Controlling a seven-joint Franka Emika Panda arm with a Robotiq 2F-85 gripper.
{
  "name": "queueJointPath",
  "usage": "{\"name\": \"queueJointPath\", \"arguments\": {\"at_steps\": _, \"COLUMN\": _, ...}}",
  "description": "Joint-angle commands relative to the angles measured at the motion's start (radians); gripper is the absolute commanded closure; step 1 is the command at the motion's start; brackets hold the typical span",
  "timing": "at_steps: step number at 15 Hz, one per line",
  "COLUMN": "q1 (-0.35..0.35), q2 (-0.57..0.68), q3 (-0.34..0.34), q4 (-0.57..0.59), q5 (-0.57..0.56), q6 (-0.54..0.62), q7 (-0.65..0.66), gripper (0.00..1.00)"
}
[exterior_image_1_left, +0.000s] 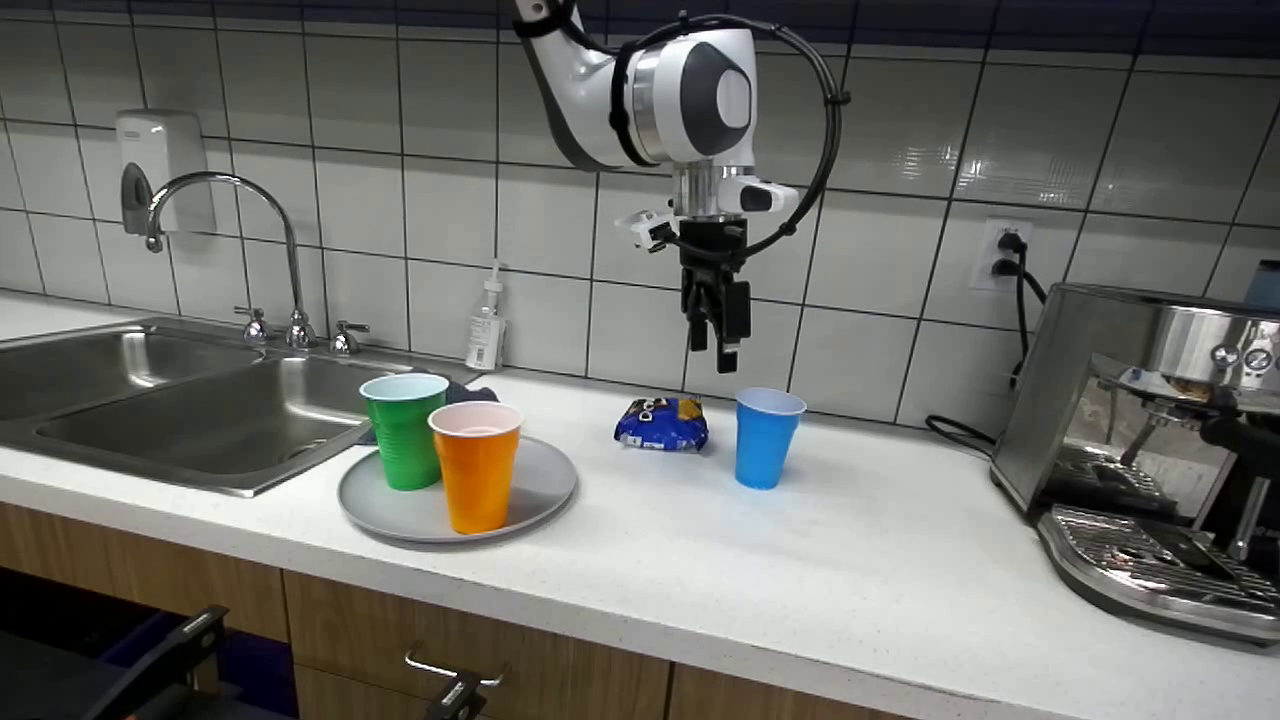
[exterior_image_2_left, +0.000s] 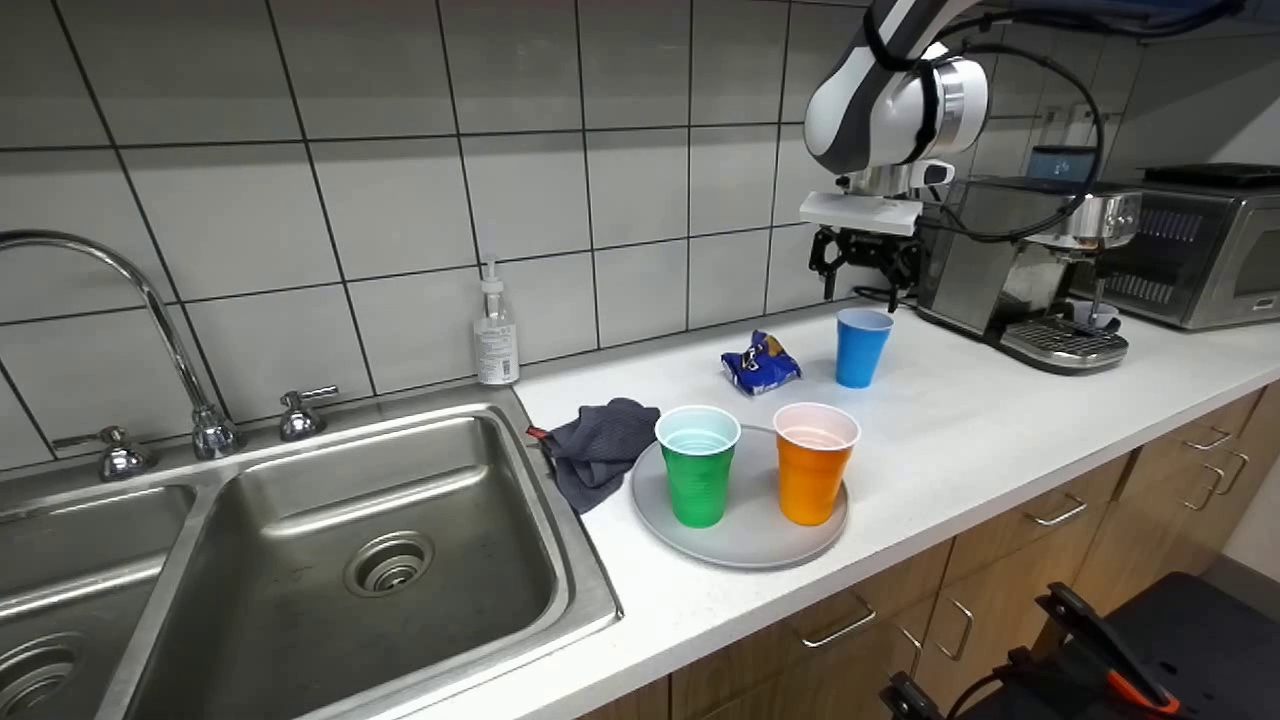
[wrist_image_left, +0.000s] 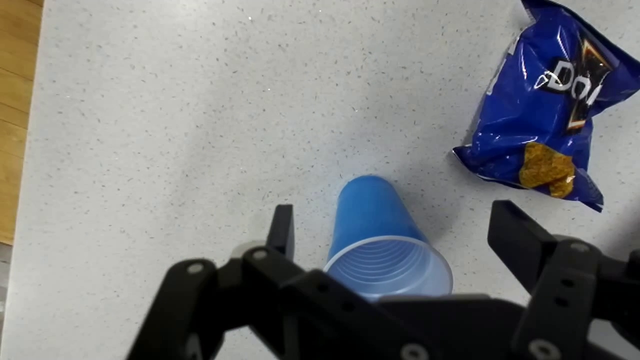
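Note:
My gripper (exterior_image_1_left: 712, 352) is open and empty, pointing down above the counter. It is nearest to a blue cup (exterior_image_1_left: 767, 440), which stands upright. In an exterior view the gripper (exterior_image_2_left: 861, 298) hangs just above the cup (exterior_image_2_left: 862, 350). In the wrist view the cup (wrist_image_left: 370, 215) shows between the spread fingers (wrist_image_left: 393, 212), its near rim partly hidden by the gripper body. A blue chip bag (wrist_image_left: 545, 110) lies beside the cup; it shows in both exterior views (exterior_image_1_left: 662, 425) (exterior_image_2_left: 760, 363). A green cup (exterior_image_2_left: 697, 480) and an orange cup (exterior_image_2_left: 812, 465) stand on a grey plate (exterior_image_2_left: 745, 550).
A double sink (exterior_image_2_left: 590, 590) with a faucet (exterior_image_1_left: 290, 250) adjoins the plate's side. A dark cloth (exterior_image_2_left: 600, 445) and a pump bottle (exterior_image_2_left: 496, 340) are near it. A coffee machine (exterior_image_1_left: 1130, 400) stands beyond the blue cup, against the tiled wall (exterior_image_1_left: 880, 250).

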Motion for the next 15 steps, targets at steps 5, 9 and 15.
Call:
{"name": "queueJointPath", "arguments": {"at_steps": 5, "q1": 0.012, "q2": 0.001, "q3": -0.014, "q4": 0.003, "q5": 0.008, "q6": -0.003, "q7": -0.007, "gripper": 0.00}}
{"name": "queueJointPath", "arguments": {"at_steps": 9, "q1": 0.012, "q2": 0.001, "q3": -0.014, "q4": 0.003, "q5": 0.008, "q6": -0.003, "q7": -0.007, "gripper": 0.00}}
{"name": "queueJointPath", "arguments": {"at_steps": 15, "q1": 0.015, "q2": 0.029, "q3": -0.013, "q4": 0.036, "q5": 0.001, "q6": 0.000, "q7": -0.010, "gripper": 0.00}}
